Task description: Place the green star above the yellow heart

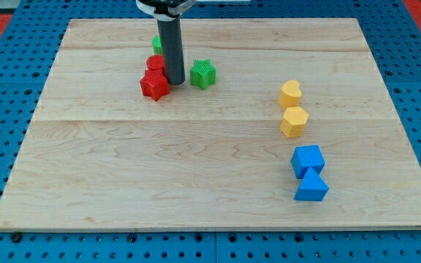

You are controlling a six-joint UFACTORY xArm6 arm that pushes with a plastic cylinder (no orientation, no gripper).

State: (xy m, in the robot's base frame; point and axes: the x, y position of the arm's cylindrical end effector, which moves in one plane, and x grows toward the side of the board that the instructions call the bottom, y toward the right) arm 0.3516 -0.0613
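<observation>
My tip (pixel 175 80) rests on the desk (pixel 196 168) between the red star (pixel 154 85) and green star (pixel 202 74); this rod has no tool. Yellow heart (pixel 291 93) sits well right.

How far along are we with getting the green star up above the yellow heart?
Nothing looks done yet: the green star sits well to the view's left of the yellow heart, not above it. In hand: my tip rests just left of the star, beside the red blocks, placed to push it rightward. Left: the whole push across to above the heart.
</observation>
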